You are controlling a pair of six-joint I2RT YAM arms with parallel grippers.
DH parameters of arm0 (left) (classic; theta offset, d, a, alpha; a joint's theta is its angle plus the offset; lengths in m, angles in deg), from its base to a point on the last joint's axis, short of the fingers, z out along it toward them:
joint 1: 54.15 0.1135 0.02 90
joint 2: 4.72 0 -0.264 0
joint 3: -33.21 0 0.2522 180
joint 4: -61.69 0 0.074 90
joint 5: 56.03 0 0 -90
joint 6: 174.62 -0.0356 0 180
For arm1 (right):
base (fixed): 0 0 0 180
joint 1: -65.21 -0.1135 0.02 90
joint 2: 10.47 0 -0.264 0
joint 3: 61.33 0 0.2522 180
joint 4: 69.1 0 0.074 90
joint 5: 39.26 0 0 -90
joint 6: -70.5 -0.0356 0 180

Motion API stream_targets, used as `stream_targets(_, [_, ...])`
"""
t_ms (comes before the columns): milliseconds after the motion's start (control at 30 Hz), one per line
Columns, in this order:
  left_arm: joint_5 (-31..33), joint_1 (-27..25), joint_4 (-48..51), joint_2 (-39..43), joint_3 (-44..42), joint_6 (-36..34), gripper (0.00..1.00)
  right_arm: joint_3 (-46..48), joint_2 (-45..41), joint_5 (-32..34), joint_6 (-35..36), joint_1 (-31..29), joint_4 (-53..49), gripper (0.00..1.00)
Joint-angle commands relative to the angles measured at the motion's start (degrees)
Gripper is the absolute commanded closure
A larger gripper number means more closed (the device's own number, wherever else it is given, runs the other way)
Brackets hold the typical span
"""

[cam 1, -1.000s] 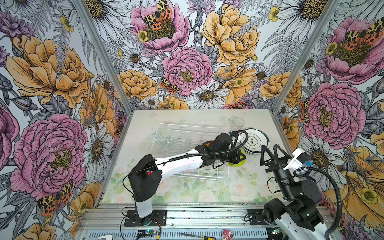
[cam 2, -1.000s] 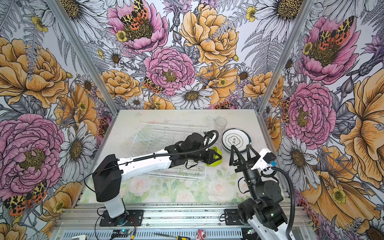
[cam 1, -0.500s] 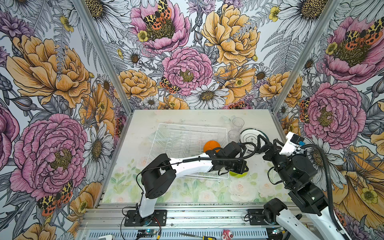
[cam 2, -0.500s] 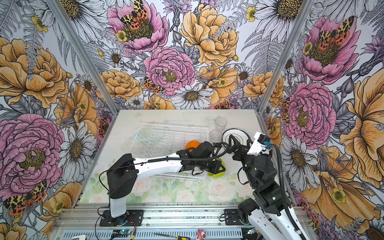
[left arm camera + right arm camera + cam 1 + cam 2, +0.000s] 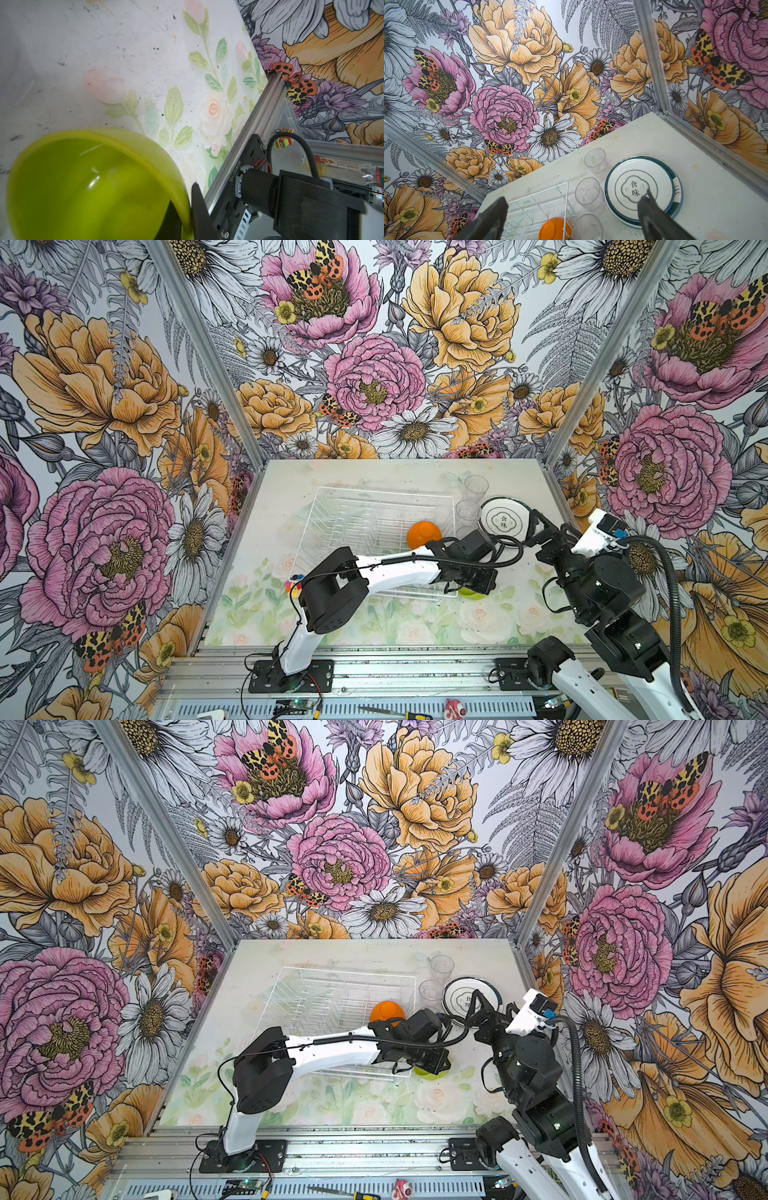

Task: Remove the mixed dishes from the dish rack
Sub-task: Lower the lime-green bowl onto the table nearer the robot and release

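Observation:
The white wire dish rack [image 5: 384, 491] [image 5: 345, 971] [image 5: 566, 199] holds an upturned orange bowl [image 5: 424, 533] [image 5: 387, 1011] [image 5: 554, 228] in its right end. My left gripper [image 5: 185, 199] is shut on the rim of the lime-green bowl [image 5: 93, 187] [image 5: 471, 594] [image 5: 428, 1073], low over the table just right of the rack's near corner. The right gripper [image 5: 575, 197] [image 5: 536, 526] hangs open and empty over the stacked plates [image 5: 635, 187] [image 5: 503, 520] and clear cups [image 5: 588, 193] [image 5: 467, 510].
A further clear cup [image 5: 476, 487] [image 5: 595, 159] stands behind the plates, near the back right. The aluminium corner post [image 5: 652, 56] and floral walls close in the table. A small coloured object [image 5: 293, 585] lies left of the rack's near edge. The right arm's base [image 5: 291, 197] stands close to the green bowl.
My left gripper carried the green bowl off the rack's right end and down to the table, uncovering the orange bowl. The right arm shifted and turned only a little beside the plates.

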Motion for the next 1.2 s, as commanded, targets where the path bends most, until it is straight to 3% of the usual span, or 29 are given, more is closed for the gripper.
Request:
stream_targets(0, [2.2, -0.1, 1.9, -1.6, 2.4, -1.9, 1.0, -1.0, -0.4, 1.2, -0.5, 0.2, -0.7, 0.02])
stream_targets(200, [3.1, -0.2, 4.5, -3.4, 4.7, -2.6, 0.95, -0.7, 0.1, 0.7, -0.4, 0.1, -0.8, 0.02])
stream_targets(433, [4.7, -0.2, 5.7, -3.9, 4.9, -2.9, 0.54, -0.2, 0.1, 0.8, -0.3, 0.1, -0.7, 0.02])
stream_targets(633, [5.0, -0.2, 5.6, -3.2, 5.4, -3.2, 0.4, -0.6, 0.7, -0.2, 0.0, 0.1, -0.7, 0.02])
stream_targets(767, [5.9, -0.3, 5.6, -1.8, 5.9, -3.9, 0.26, -0.6, 0.9, -0.4, 0.1, 0.1, -0.7, 0.02])
stream_targets(833, [5.9, -0.3, 5.6, -1.3, 6.2, -4.1, 0.02, -0.6, 1.1, -0.5, 0.0, 0.1, -0.7, 0.02])
stream_targets(1167, [5.7, -0.8, 5.6, -0.2, 6.7, -3.4, 0.01, -0.4, 1.5, -1.2, -0.5, 0.2, -0.7, 0.02])
